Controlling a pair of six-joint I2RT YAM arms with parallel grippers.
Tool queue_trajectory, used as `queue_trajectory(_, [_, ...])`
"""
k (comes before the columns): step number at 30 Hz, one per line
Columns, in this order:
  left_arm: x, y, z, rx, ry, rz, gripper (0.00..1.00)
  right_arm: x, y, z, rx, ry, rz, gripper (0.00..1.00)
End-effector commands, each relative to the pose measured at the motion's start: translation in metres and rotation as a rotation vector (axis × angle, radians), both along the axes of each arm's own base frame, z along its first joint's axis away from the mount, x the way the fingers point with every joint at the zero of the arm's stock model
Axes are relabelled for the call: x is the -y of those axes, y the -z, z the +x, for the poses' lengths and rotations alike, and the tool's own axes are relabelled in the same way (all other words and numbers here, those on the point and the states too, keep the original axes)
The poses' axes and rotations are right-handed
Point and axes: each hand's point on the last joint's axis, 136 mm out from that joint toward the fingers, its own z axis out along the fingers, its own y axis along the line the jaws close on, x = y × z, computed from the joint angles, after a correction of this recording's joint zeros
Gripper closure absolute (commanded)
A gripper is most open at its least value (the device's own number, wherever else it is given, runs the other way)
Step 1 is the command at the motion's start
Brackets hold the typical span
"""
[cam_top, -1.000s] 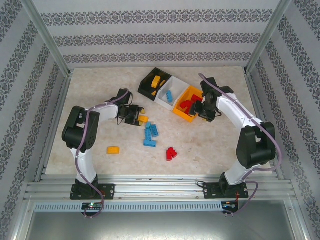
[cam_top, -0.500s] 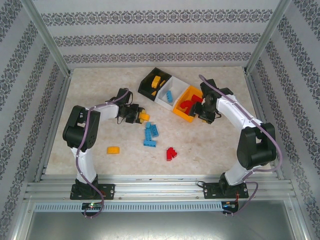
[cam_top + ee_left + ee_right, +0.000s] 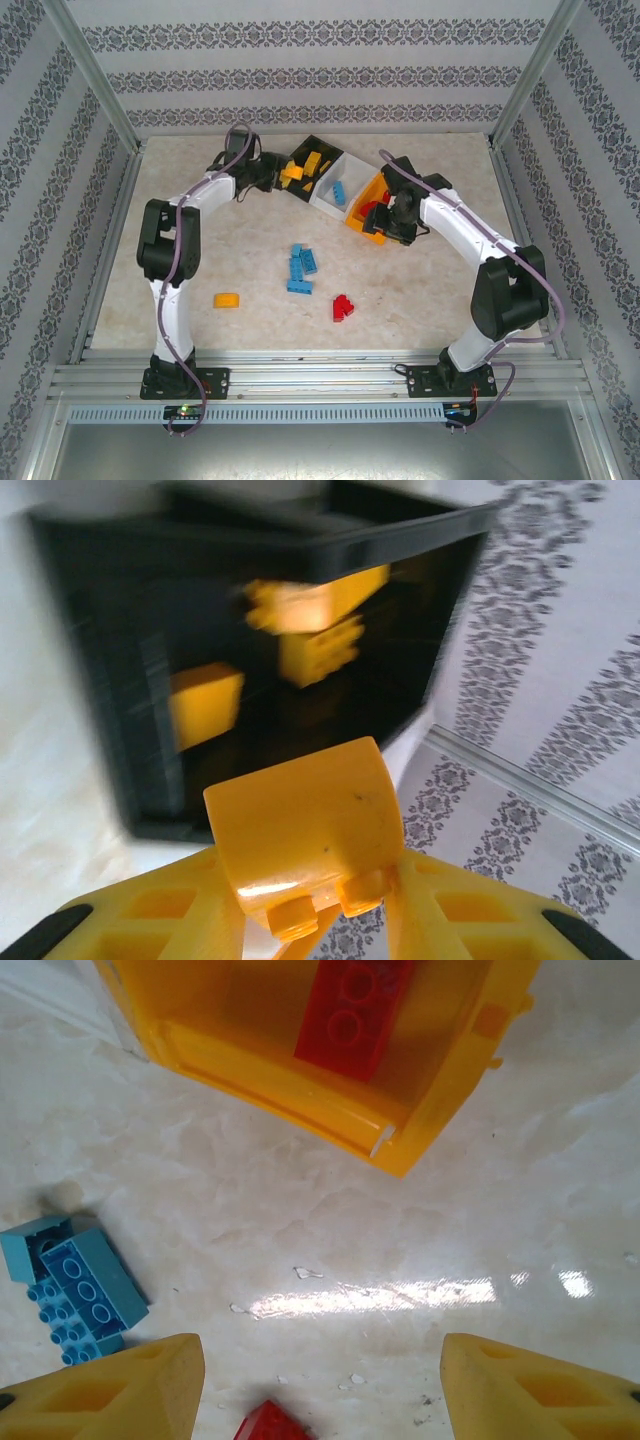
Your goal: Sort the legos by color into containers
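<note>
My left gripper (image 3: 284, 172) hovers at the near-left rim of the black bin (image 3: 326, 146), shut on a yellow-orange brick (image 3: 300, 825) whose studs point toward the camera. Other yellow-orange bricks (image 3: 312, 620) lie inside the black bin (image 3: 120, 660). The white bin (image 3: 318, 201) holds a blue brick (image 3: 340, 190). Red bricks (image 3: 352, 1008) lie in the orange bin (image 3: 290, 1085). My right gripper (image 3: 320, 1380) stands open over the bare table, just in front of the orange bin (image 3: 368, 233). Loose blue bricks (image 3: 301, 268), a yellow-orange brick (image 3: 227, 299) and a red brick (image 3: 344, 307) lie on the table.
The marble-patterned table is fenced by patterned walls and metal posts. In the right wrist view the blue bricks (image 3: 75, 1290) lie at the left and the tip of a red brick (image 3: 268, 1423) sits between the fingers at the bottom edge.
My left gripper closed on the yellow-orange brick on the table and carried it up and back to the black bin. My right gripper shifted slightly left, staying open.
</note>
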Motion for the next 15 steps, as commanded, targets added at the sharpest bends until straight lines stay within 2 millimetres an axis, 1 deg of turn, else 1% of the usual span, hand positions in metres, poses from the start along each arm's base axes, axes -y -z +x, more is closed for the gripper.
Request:
queue_trajectory(1, [-0.002,-0.004,0.031,0.109,0.036,0.038,0.61,0.002,-0.008,-0.008,0.002,0.021,-0.031,0.35])
queue_trajectory(4, [0.001,0.000,0.051,0.119,0.032,0.039,0.61,0.001,-0.011,-0.013,0.002,0.022,-0.042,0.35])
queue_trajectory(7, [0.007,0.000,0.063,0.130,0.054,0.032,0.48,0.000,-0.012,-0.016,-0.001,0.019,-0.049,0.35])
queue_trajectory(8, [0.008,-0.001,0.065,0.132,0.060,0.034,0.45,0.000,-0.013,-0.017,-0.002,0.017,-0.052,0.35])
queue_trajectory(11, [0.008,-0.005,0.063,0.142,0.075,0.045,0.39,0.000,-0.012,-0.017,-0.004,0.011,-0.061,0.35])
queue_trajectory(15, [0.012,-0.014,0.054,0.159,0.113,0.043,0.36,-0.005,-0.009,-0.016,-0.007,0.003,-0.051,0.35])
